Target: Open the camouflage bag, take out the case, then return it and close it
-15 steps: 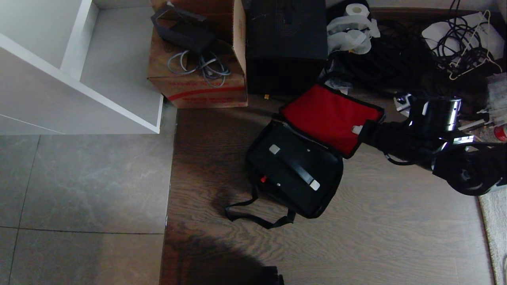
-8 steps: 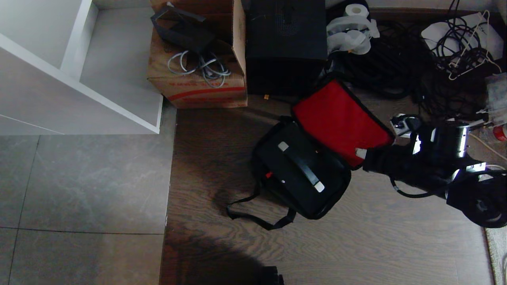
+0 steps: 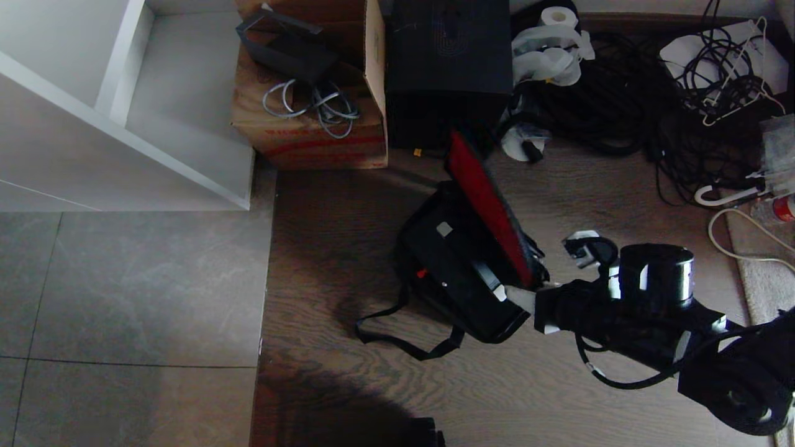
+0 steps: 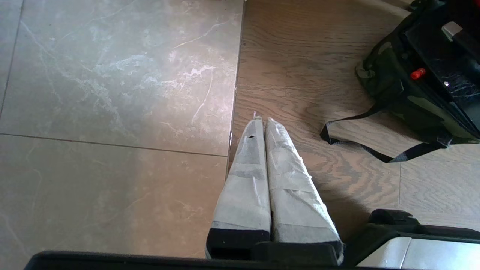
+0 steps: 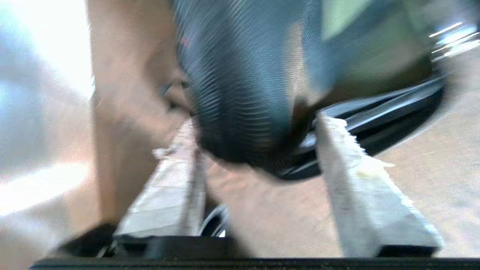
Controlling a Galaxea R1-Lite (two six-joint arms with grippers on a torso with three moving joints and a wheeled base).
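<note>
We saw the camouflage bag (image 3: 490, 323) as soft woven cloth with a matt red fabric inner lid panel (image 3: 487, 205) and a flat webbing strap (image 3: 397, 338). The case (image 3: 456, 267) looked like hard, slightly glossy black plastic with pale metal handle mounts (image 3: 444, 230). The floor (image 3: 348, 248) was grained wood beside smooth, veined stone tiles (image 3: 124, 285). The carton (image 3: 310, 133) was matt brown cardboard.
</note>
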